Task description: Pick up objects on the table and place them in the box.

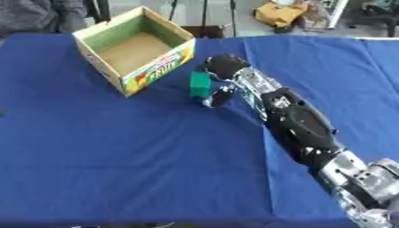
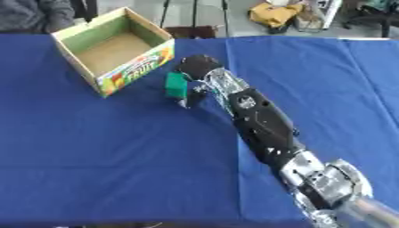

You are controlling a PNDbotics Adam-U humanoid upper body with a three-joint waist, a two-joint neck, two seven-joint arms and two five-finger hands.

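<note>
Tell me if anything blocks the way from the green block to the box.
Nothing visible does. The right hand holds the green block just right of the open box; only bare blue cloth lies between them.

Box [image 1: 137, 49]: on table [image 1: 117, 147], up and left of the fingers [image 1: 221, 95]. Block [image 1: 200, 84]: between fingers and box, touching the fingers, just right of the box. Right hand [image 1: 226, 67]: right of the block.

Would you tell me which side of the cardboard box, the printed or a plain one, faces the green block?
The printed side of the box, with fruit artwork and lettering, faces the green block held by the right hand; the others look plain.
</note>
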